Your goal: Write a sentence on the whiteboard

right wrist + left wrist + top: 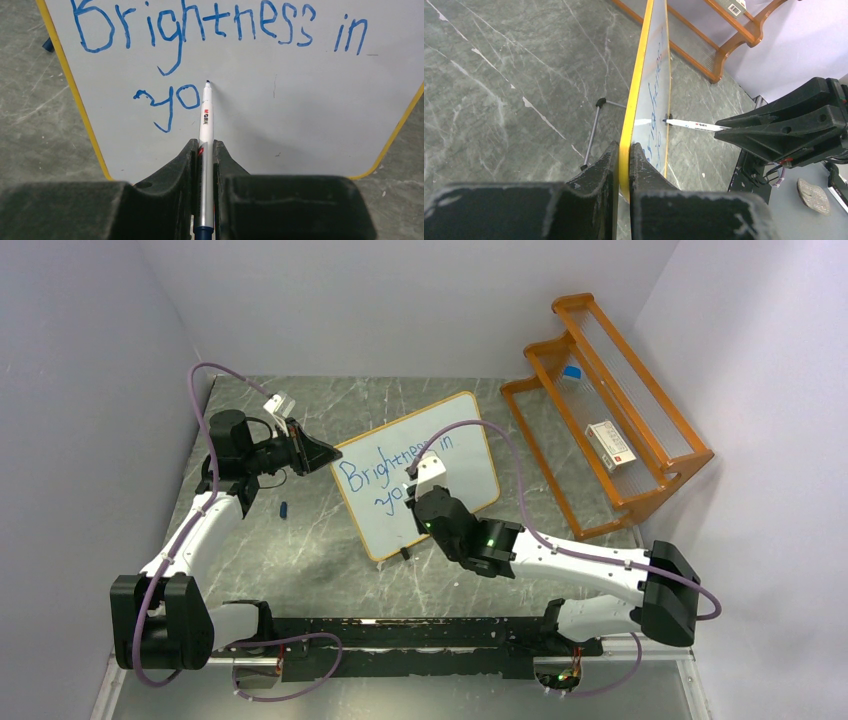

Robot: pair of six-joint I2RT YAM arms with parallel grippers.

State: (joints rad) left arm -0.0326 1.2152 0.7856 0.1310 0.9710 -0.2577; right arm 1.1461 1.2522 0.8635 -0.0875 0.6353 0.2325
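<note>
Left fingers [600,170] pinched shut on whiteboard [657,65] frame. Right fingers [181,167] closed on marker [205,117], tip touching board after sentence [220,24] fragment "yo".

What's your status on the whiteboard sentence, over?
Left gripper shut on whiteboard edge. Right gripper shut on marker, tip at board. Sentence reads "Brightness in yo", unfinished. Nothing blocking the writing area.

You have the whiteboard [462,465] standing on the tabletop [300,550], a rack [600,400] to its right, a cap [284,509] lying left of it.
</note>
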